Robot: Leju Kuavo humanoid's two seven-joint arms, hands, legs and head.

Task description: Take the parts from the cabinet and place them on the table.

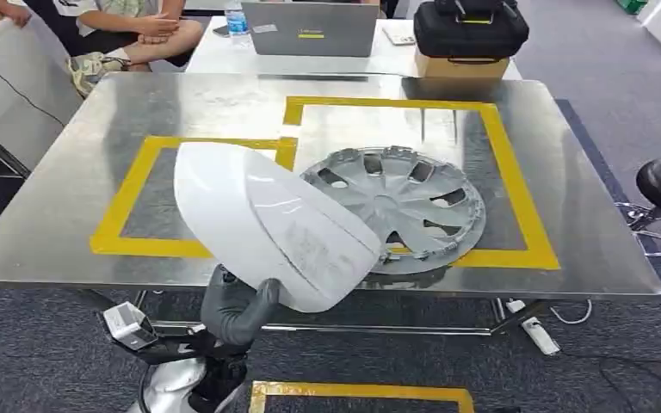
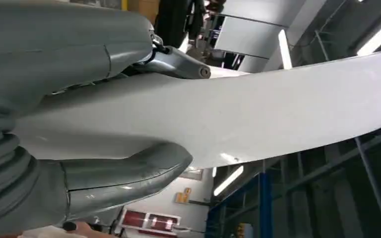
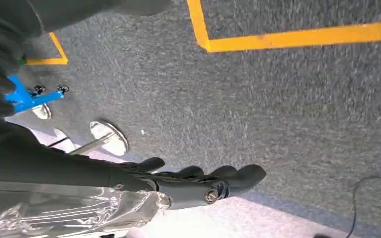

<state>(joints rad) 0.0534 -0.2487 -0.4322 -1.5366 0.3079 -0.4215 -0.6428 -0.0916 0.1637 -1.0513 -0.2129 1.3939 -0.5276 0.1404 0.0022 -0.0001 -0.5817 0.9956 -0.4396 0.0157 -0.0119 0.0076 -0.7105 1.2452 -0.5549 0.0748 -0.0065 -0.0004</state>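
No readable text. Laptop (image 1: 310, 27) on the far desk, well beyond the left hand (image 1: 239, 303), has a yellow-green lid sticker, too small to read. Water bottle (image 1: 236, 17) label also illegible.

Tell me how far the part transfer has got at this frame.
Done: a hubcap lies on the steel table inside the yellow tape. In hand: the left robot hand holds a white panel over the table's near edge. Left: setting it down.

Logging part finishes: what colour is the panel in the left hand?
White, glossy panel; head view shows it best.
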